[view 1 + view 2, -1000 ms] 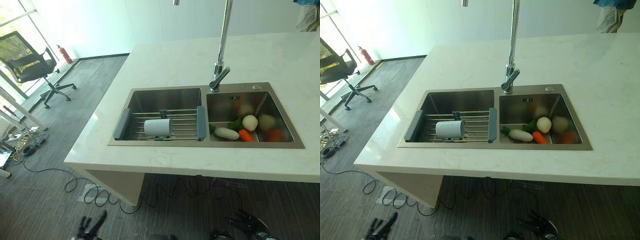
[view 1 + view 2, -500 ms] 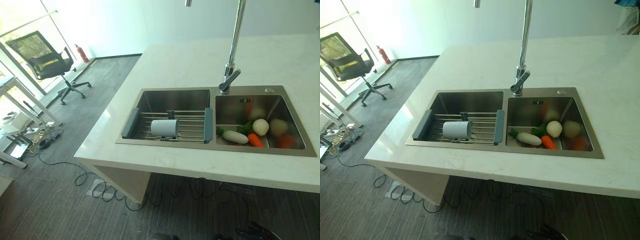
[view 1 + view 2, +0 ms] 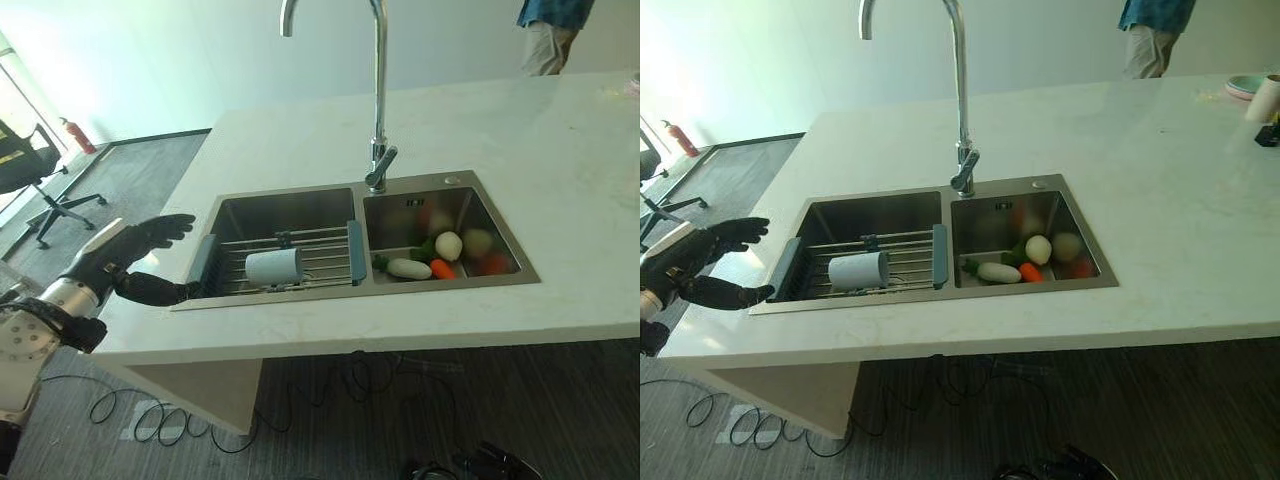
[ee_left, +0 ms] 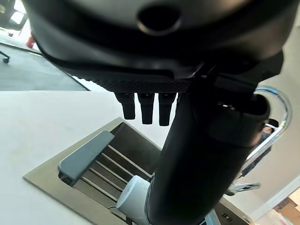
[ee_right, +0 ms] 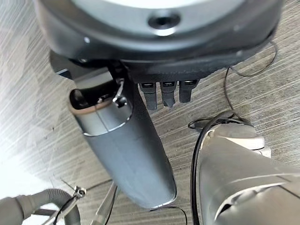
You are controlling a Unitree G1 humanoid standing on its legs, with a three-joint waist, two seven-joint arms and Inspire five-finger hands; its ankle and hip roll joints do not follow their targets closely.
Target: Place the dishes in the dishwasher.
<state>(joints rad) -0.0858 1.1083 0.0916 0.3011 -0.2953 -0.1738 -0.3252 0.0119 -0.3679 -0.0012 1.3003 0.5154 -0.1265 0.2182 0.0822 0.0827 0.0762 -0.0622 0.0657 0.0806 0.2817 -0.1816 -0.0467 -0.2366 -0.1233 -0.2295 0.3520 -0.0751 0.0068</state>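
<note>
Now, from the left eye view I see the left robot hand (image 3: 125,255) raised beside the near-left corner of the tabletop (image 3: 560,150), fingers stretched out and thumb spread apart, holding nothing. A white cup (image 3: 273,267) lies on its side on the wire rack (image 3: 330,255) that spans the left basin of the sink (image 3: 300,205). It sits well apart from my hand. In the right basin I see vegetables (image 3: 440,257) heaped together: a white radish, a carrot and some round ones. A tall curved faucet (image 3: 378,100) stands behind the divider.

From the right eye view, a person (image 3: 1150,35) stands at the far side of the tabletop, and a bowl (image 3: 1245,86) rests near the far-right corner. An office chair (image 3: 35,185) stands on the floor off to the left.

From the left wrist view, fingertips (image 4: 146,107) point straight toward the rack, with the cup past the thumb.

From the right wrist view, the right robot hand (image 5: 164,61) hangs over the floor (image 5: 28,84), fingers straight, thumb apart and empty.
</note>
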